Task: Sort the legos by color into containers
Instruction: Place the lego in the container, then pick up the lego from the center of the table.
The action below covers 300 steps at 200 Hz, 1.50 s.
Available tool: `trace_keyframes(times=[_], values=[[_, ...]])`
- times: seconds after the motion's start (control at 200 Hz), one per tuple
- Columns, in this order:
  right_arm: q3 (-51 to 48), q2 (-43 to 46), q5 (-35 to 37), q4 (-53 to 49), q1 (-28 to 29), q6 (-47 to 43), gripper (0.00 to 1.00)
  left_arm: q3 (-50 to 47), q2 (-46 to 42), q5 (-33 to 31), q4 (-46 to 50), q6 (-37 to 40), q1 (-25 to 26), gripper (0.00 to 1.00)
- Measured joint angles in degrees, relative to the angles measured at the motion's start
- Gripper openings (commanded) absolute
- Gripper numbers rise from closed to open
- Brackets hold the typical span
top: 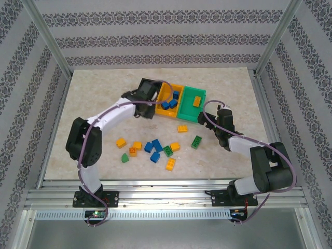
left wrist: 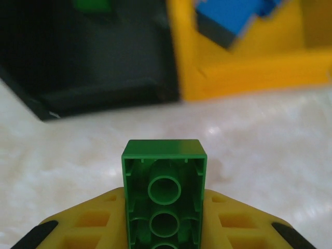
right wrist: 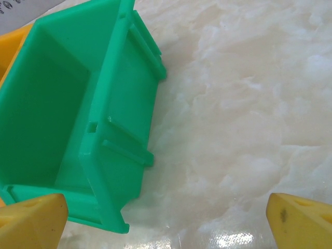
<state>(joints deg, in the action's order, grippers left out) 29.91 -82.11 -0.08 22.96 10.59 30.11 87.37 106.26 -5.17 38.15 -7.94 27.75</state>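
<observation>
My left gripper [left wrist: 164,212] is opening around a green lego [left wrist: 164,171], hollow side up just above the table in front of the black container [left wrist: 104,67] and the yellow container [left wrist: 249,72]. Blue legos [top: 170,102] lie in the yellow container [top: 165,91]. An orange lego [top: 197,101] sits in the green container [top: 189,110]. Several loose legos [top: 155,151] in green, blue and yellow-orange lie scattered on the table's near middle. My right gripper [right wrist: 166,223] stands open over bare table, just right of the green container [right wrist: 67,119].
A yellow lego [top: 182,128] and a green one [top: 196,141] lie between the containers and my right arm. Metal frame posts [top: 49,46] and patterned walls ring the marble table [top: 104,88]. Something green [left wrist: 93,4] shows inside the black container.
</observation>
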Motion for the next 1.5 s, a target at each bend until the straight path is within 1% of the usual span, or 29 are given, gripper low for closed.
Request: trace_keyframes(times=[0.085,0.23,0.245,0.265,0.29,0.31,0.345,0.45,0.52,0.575,0.64,0.725,0.744,0.784,0.869,0.954,1.049,1.139,1.289,1.499], values=[[0.00,0.00,0.00,-0.02,0.00,0.00,0.98,6.01,0.76,-0.02,0.20,0.24,-3.23,0.30],[-0.02,0.24,-0.02,-0.02,0.00,0.00,0.98,16.98,5.07,0.02,0.02,1.57,-5.40,0.30],[-0.02,0.33,-0.02,-0.02,0.00,0.00,0.98,17.92,5.64,0.09,-0.02,1.70,-5.44,0.32],[-0.02,0.46,-0.02,-0.02,0.02,0.02,0.98,19.41,6.64,0.24,0.00,2.08,-5.68,0.36],[-0.02,0.63,-0.02,-0.02,0.00,0.00,0.98,21.09,7.98,0.42,0.00,2.82,-5.86,0.44],[-0.02,0.74,0.00,-0.02,0.02,0.00,0.98,22.23,8.87,0.48,-0.04,3.15,-6.01,0.52],[-0.02,0.96,0.00,0.00,0.00,0.00,0.98,24.70,10.97,0.57,0.15,3.82,-6.21,0.58],[-0.02,1.22,0.00,0.00,0.02,0.00,0.98,33.35,18.27,0.87,2.99,5.22,-6.86,0.61],[-0.02,1.22,0.00,0.00,0.02,0.00,0.98,34.40,20.02,1.90,4.00,5.38,-6.88,0.62],[-0.02,1.22,0.00,0.00,0.02,0.02,0.98,32.44,19.67,2.69,4.57,5.40,-6.84,0.62],[-0.02,1.18,-0.02,0.00,0.02,0.02,0.98,26.97,17.40,4.00,3.69,5.42,-6.71,0.62],[-0.02,1.01,-0.04,0.00,0.02,0.02,0.98,15.45,11.04,6.45,1.68,5.42,-6.38,0.62],[-0.02,0.96,-0.04,0.00,0.02,0.02,0.98,13.09,9.62,6.97,1.20,5.42,-6.36,0.65],[-0.02,0.94,-0.04,0.00,0.02,0.04,0.98,7.61,5.81,8.85,-0.28,5.40,-6.16,0.65],[-0.02,0.92,-0.02,0.02,0.02,0.17,0.98,-0.92,-1.49,12.20,-2.99,5.38,-5.68,0.65],[-0.04,0.92,-0.02,0.07,0.02,0.66,0.98,-6.03,-7.26,14.99,-5.66,5.38,-4.72,0.65],[-0.79,1.27,0.02,1.31,0.02,1.31,0.98,-10.19,-11.23,16.68,-9.31,5.40,-3.08,0.64],[-2.14,2.45,0.07,2.25,0.02,1.31,0.98,-13.99,-12.76,17.22,-12.63,5.38,-1.27,0.64],[-2.64,3.32,0.57,3.26,0.02,1.33,0.98,-19.39,-12.72,18.58,-17.03,4.74,1.88,0.64],[-2.67,3.32,0.66,3.23,0.02,1.46,0.98,-20.59,-10.12,18.93,-24.17,3.67,10.23,0.65]])
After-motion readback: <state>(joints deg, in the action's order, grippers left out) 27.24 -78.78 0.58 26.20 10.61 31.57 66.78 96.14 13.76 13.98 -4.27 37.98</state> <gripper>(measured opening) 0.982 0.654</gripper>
